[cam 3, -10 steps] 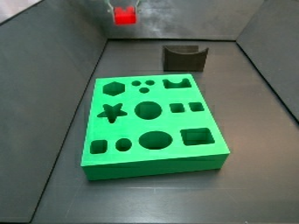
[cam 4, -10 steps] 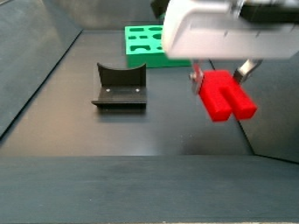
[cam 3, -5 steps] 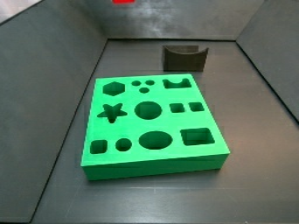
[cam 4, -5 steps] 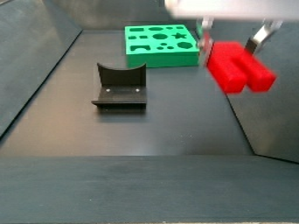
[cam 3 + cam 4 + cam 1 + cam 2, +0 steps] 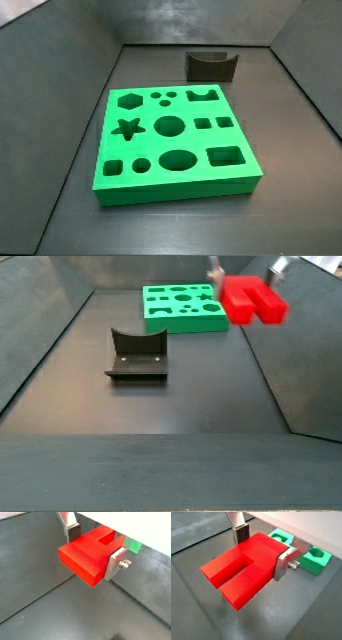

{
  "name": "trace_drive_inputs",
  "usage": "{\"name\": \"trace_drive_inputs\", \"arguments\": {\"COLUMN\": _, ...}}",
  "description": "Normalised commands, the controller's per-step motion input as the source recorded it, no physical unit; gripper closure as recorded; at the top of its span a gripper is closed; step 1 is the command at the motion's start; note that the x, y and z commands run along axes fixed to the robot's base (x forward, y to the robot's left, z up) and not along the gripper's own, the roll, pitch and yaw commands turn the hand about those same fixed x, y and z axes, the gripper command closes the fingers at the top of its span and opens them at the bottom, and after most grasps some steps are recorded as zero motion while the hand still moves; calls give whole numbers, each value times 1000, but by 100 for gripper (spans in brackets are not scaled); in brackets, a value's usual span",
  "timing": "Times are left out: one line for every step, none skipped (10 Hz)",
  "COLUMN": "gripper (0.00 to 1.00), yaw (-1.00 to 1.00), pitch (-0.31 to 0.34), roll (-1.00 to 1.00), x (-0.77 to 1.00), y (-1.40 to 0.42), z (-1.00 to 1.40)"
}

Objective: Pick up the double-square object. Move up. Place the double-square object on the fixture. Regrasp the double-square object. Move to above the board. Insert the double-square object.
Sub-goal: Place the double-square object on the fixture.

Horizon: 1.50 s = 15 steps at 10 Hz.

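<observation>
The board [image 5: 174,143] lies flat on the dark floor, mid-frame in a side view; star, hexagon, circle and square holes all unoccupied. In the other side view [image 5: 185,307] it sits at the back. The fixture [image 5: 211,66] stands beyond the board near the back wall, apart from it; seen closer elsewhere [image 5: 136,357], upright, notch on top, nothing on it. Grey walls on the sides. Nothing lies between fixture and board.

Gripper [image 5: 249,272] is high, at the top edge of a side view, mostly cropped; out of frame in the other side view. In both wrist views the 2 silver fingers [image 5: 117,561] [image 5: 287,562] clamp the double-square object [image 5: 243,569] from opposite sides, jaws closed onto it. The piece [image 5: 91,556] hangs well above the floor, touching nothing else. In a side view [image 5: 251,300] it is in the air, over the board's right end in the image.

Versus 0.5 s ago: the piece sits higher and farther back in a side view, and less of the gripper body shows. Board and fixture unmoved.
</observation>
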Motion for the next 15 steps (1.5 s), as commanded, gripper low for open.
{"name": "trace_drive_inputs", "arguments": {"gripper": 100, "yaw": -113, "pitch": 159, "roll": -156, "x": 1000, "y": -587, "z": 82}}
{"name": "trace_drive_inputs", "arguments": {"gripper": 100, "yaw": -58, "pitch": 139, "roll": -134, "x": 1000, "y": -539, "z": 80}}
{"name": "trace_drive_inputs", "arguments": {"gripper": 100, "yaw": -24, "pitch": 127, "roll": -117, "x": 1000, "y": -491, "z": 77}}
{"name": "trace_drive_inputs", "arguments": {"gripper": 100, "yaw": 3, "pitch": 117, "roll": -101, "x": 1000, "y": -421, "z": 66}}
{"name": "trace_drive_inputs", "arguments": {"gripper": 100, "yaw": 7, "pitch": 119, "roll": -95, "x": 1000, "y": -391, "z": 62}}
{"name": "trace_drive_inputs", "arguments": {"gripper": 100, "yaw": 15, "pitch": 128, "roll": -80, "x": 1000, "y": -337, "z": 57}}
{"name": "trace_drive_inputs", "arguments": {"gripper": 100, "yaw": 20, "pitch": 140, "roll": -63, "x": 1000, "y": -267, "z": 51}}
{"name": "trace_drive_inputs", "arguments": {"gripper": 100, "yaw": 21, "pitch": 138, "roll": -47, "x": 1000, "y": -221, "z": 41}}
{"name": "trace_drive_inputs", "arguments": {"gripper": 100, "yaw": 22, "pitch": 139, "roll": -35, "x": 1000, "y": -200, "z": 36}}
{"name": "trace_drive_inputs", "arguments": {"gripper": 100, "yaw": 28, "pitch": 148, "roll": -6, "x": 1000, "y": -147, "z": 33}}
{"name": "trace_drive_inputs", "arguments": {"gripper": 100, "yaw": 28, "pitch": 148, "roll": 6, "x": 1000, "y": -120, "z": 26}}
{"name": "trace_drive_inputs", "arguments": {"gripper": 100, "yaw": -30, "pitch": -34, "roll": -1000, "x": 1000, "y": 107, "z": -224}}
{"name": "trace_drive_inputs", "arguments": {"gripper": 100, "yaw": -30, "pitch": -31, "roll": -1000, "x": 1000, "y": 128, "z": -234}}
{"name": "trace_drive_inputs", "arguments": {"gripper": 100, "yaw": -46, "pitch": -35, "roll": -1000, "x": 1000, "y": 132, "z": -175}}
{"name": "trace_drive_inputs", "arguments": {"gripper": 100, "yaw": -46, "pitch": -30, "roll": -1000, "x": 1000, "y": 110, "z": -143}}
